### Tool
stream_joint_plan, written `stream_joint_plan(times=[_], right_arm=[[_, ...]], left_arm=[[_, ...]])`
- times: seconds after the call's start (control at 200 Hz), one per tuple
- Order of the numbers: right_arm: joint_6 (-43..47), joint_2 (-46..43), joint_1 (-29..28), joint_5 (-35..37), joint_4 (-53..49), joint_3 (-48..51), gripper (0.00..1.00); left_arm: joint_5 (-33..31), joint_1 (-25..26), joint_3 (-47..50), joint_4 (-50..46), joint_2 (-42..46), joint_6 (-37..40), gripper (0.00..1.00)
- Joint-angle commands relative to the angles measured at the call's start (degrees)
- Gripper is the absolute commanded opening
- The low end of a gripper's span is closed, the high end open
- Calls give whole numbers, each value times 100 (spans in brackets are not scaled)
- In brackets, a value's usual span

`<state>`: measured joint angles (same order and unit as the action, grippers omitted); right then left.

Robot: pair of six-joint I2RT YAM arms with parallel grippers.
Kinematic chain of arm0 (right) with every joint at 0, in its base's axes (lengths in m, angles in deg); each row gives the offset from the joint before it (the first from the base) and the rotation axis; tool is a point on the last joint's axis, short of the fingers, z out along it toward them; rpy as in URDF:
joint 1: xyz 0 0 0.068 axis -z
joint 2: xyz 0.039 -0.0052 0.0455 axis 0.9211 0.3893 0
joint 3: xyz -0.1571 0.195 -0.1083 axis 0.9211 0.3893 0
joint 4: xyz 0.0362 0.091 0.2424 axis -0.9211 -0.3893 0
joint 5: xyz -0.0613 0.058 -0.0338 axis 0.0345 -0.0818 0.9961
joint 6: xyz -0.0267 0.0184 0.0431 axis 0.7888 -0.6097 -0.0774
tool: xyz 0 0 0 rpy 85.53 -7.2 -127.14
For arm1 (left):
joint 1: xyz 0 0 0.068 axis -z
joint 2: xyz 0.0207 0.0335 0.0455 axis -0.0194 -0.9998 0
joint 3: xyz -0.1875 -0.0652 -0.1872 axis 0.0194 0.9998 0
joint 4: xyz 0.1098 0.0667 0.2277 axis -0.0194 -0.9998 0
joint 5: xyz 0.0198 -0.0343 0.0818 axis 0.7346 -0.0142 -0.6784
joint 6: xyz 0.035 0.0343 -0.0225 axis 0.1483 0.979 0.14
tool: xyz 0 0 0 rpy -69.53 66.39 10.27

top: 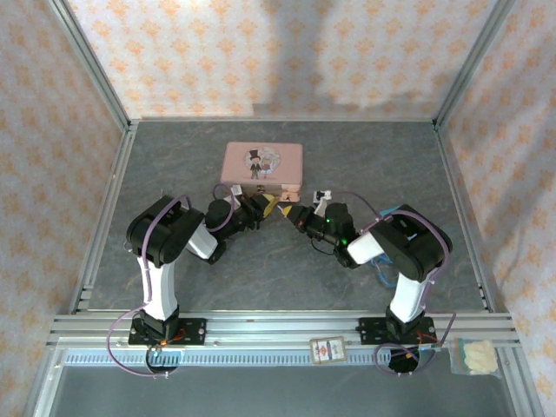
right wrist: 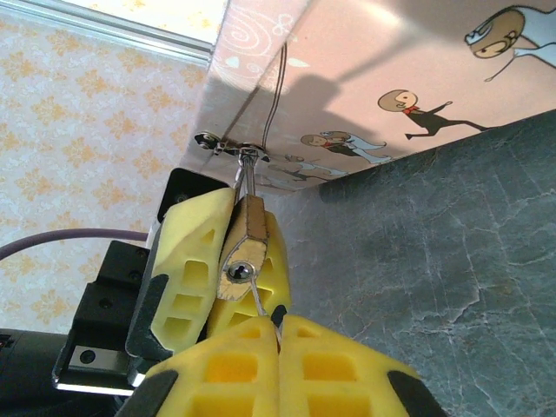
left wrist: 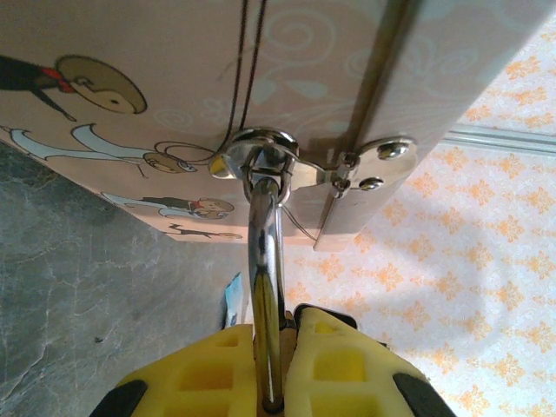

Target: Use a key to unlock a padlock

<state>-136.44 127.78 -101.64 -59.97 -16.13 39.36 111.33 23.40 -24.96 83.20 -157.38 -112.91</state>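
Where the padlock point(right wrist: 246, 250) hangs: from the hasp point(left wrist: 369, 165) on the tin point(top: 261, 161), left of centre in the right wrist view.
Shackle point(left wrist: 265, 252): runs up mid-frame, threaded through the hasp ring.
Left gripper point(left wrist: 271, 352): clamped on the padlock.
Right gripper point(right wrist: 278, 339): closed on the key point(right wrist: 263, 306), which meets the padlock's lower end.
Tin: flat on the table point(top: 391, 174), upper centre of the top view.

In your right wrist view the padlock point(right wrist: 247, 248) sits left of centre. It has a tiny brass-coloured body, tilted, with the keyhole face toward you, pinched in the left gripper point(left wrist: 268, 382). Its silvery shackle point(left wrist: 265, 252) rises through the tin's hasp point(left wrist: 287, 165). A thin silvery key point(right wrist: 263, 304) runs from the keyhole toward bottom centre.
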Motion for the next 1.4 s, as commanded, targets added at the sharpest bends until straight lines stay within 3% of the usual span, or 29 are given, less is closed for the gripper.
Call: stream_joint_plan(times=[0.0, 0.601, 0.941, 1.391], right_arm=[[-15, 119, 27, -62, 266, -183, 0], [-27, 28, -8, -100, 356, -107, 0], [-181, 241, -27, -234, 426, -374, 0], [-1445, 129, 115, -488, 524, -667, 0]], left_arm=[[-66, 98, 41, 325, 253, 201, 0], [-107, 130, 34, 356, 221, 241, 0], [-40, 245, 24, 87, 551, 642, 0], [-3, 658, 385, 1005, 324, 570, 0]])
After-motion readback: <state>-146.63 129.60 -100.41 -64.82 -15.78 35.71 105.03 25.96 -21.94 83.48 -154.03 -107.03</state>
